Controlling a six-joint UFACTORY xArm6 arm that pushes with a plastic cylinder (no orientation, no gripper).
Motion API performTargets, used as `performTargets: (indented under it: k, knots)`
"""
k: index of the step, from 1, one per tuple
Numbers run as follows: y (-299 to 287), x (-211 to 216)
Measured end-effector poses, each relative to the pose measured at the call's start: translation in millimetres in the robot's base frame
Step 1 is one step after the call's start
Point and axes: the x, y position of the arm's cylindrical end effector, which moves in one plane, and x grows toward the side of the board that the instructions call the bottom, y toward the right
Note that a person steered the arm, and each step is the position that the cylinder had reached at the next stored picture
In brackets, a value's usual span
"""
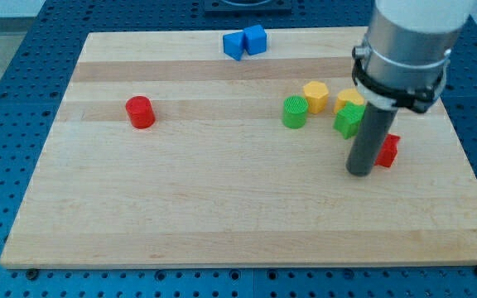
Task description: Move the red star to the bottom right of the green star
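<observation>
Now my tip [358,171] touches the red star [387,150], just below-right of the green star [349,121]. No jaws here. More pushing = star goes too far.

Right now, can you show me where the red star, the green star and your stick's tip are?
red star [387,150], camera view, its visible right half.
green star [348,121], camera view, its left face.
my tip [358,173], camera view, rod's very bottom end.

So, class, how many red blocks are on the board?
2: a red cylinder at the view's left, and a red star at the right, partly hidden behind my tip.
</observation>
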Motion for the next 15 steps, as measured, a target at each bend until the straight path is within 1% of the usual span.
performTargets:
  k: [1,2,4,5,6,8,10,11,13,14,15]
  knots:
    - [2,10]
    - [12,1]
    - [53,-18]
    - [52,-27]
    - [42,-29]
    - [-7,-16]
    - [1,-19]
    - [11,-31]
    - [13,-52]
    - [-8,-52]
    - [-55,-52]
